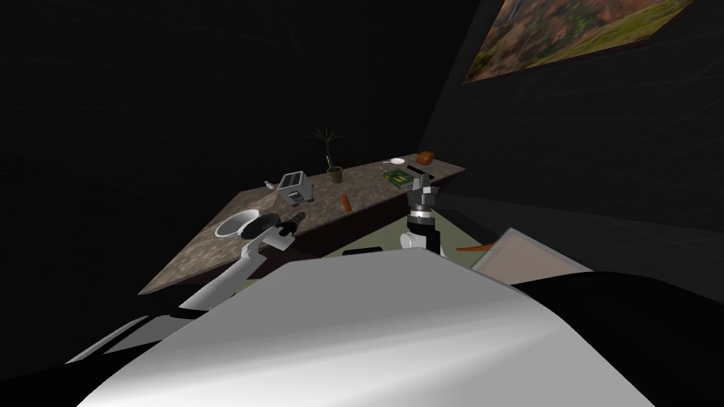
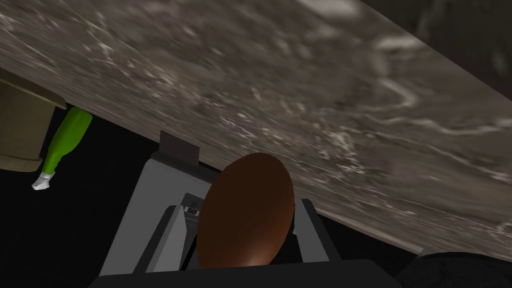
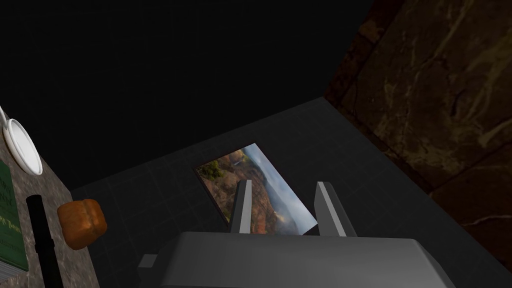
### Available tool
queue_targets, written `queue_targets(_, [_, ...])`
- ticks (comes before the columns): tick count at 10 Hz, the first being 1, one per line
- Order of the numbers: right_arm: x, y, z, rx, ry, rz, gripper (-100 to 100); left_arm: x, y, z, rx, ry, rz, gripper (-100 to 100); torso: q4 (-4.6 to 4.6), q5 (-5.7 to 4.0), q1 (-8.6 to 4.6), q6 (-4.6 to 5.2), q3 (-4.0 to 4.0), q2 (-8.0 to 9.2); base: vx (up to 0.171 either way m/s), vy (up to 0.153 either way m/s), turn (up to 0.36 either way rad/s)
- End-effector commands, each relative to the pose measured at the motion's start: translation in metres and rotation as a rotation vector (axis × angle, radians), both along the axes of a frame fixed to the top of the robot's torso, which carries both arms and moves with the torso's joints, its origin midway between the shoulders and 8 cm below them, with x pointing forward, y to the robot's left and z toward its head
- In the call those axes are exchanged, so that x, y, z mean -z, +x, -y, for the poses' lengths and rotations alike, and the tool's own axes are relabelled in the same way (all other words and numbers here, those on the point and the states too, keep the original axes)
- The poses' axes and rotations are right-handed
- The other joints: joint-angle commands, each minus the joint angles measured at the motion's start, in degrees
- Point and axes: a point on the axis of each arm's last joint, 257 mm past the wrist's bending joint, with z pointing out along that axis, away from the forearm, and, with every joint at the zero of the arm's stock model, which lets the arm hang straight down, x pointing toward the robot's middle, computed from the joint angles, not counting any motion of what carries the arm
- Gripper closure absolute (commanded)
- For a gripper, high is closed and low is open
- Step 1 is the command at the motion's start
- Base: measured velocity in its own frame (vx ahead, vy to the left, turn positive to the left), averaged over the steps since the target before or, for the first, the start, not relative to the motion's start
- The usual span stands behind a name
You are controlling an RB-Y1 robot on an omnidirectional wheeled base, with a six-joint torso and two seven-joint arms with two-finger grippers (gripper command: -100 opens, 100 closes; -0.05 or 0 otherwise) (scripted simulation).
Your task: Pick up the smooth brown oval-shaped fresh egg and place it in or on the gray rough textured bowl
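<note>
The left claw is clamped on the brown egg, one thin blade pressing each side. In the head view it hangs over the near edge of the marbled table. The dark gray bowl sits just left of it, and overlaps the rim of a pale bowl farther left. The egg is therefore beside the bowl, not yet over it.

The main risk is the grip. A smooth oval between two narrow blades could squirt out if the wrist turns sharply, and from there it would likely roll off the near edge. Letting go before the egg is over the bowl would do the same. The wrist is also close enough to nudge the bowl during a swing left. How high the egg sits above the table I cannot tell, and a long drop might crack it.

Nearby to the right, the right claw points upward, its blades apart on nothing. Farther back stand a toaster and a potted plant.
</note>
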Motion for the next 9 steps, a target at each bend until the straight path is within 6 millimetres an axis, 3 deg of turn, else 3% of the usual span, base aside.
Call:
queue_targets(1, [0.0, 0.0, 0.0, 0.0, 0.0, 0.0, 0, 0.0, 0.0, 0.0, 0.0, 0.0, 0.0, 100, 0.0, 0.0, 0.0, 0.0, 0.0, 0.0, 0.0, 0.0, 0.0])
queue_targets(4, [0.0, 0.0, 0.0, 0.0, 0.0, 0.0, 0, -0.0006, 0.0007, 0.0009, 0.002, -0.001, 0.002, 100, -0.01, 0.0, 0.02, -0.07, 0.03, 0.07, 0.0, 0.0, 0.0])
queue_targets(5, [0.0, 0.0, 0.0, 0.0, 0.0, 0.0, 0, -0.0006, 0.0007, 0.001, 0.002, -0.001, 0.002, 0, -0.01, 0.0, 0.02, -0.07, 0.03, 0.07, 0.0, 0.0, 0.0])
queue_targets(6, [0.0, 0.0, 0.0, 0.0, 0.0, 0.0, 0, -0.0042, -0.0014, 0.0059, 0.008, -0.004, -0.001, 100, 0.0, 0.0, 0.02, -0.07, 0.03, 0.07, -0.033, 0.001, 0.053])
queue_targets(7, [0.0, 0.0, 0.0, 0.0, 0.0, 0.0, 0, -0.0032, 0.0005, 0.004, 0.008, -0.002, 0.002, 100, 0.01, -0.01, 0.01, -0.12, 0.09, 0.19, -0.021, 0.0, 0.015])
queue_targets(8, [0.0, 0.0, 0.0, 0.0, 0.0, 0.0, 0, -0.0032, 0.0001, 0.0043, 0.007, -0.002, 0.001, 0, 0.02, -0.01, 0.02, -0.1, 0.09, 0.17, 0.0, 0.0, 0.0])
queue_targets(9, [0.0, 0.0, 0.0, 0.0, 0.0, 0.0, 0, -0.0095, 0.004, 0.0088, 0.015, -0.011, 0.014, 100, 0.01, -0.01, 0.01, -0.09, 0.06, 0.12, -0.141, -0.089, 0.085])
